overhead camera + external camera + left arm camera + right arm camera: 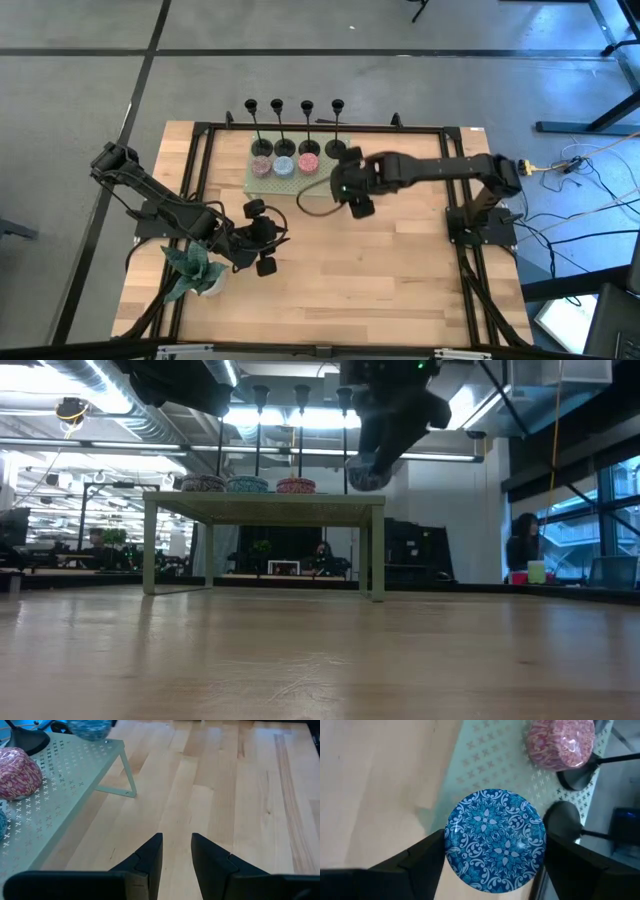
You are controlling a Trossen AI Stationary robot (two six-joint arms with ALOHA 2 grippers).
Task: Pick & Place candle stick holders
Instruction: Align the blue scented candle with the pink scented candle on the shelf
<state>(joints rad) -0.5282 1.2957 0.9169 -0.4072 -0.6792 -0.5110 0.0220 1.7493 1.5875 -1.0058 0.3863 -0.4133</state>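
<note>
Right gripper [492, 865] clamped a blue patterned candle [494, 841]; your left gripper [176, 851] hung unladen, fingers narrowly parted.

You had the four candle stick holders [292, 125] upright along the green perforated stand's [262, 180] far edge, three candles [284, 166] before them. No legible writing.

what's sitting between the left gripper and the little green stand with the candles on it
Nothing: in the high view only bare wooden tabletop separates the left gripper from the green stand. The left wrist view shows the same bare wood ahead of its fingers.
</note>
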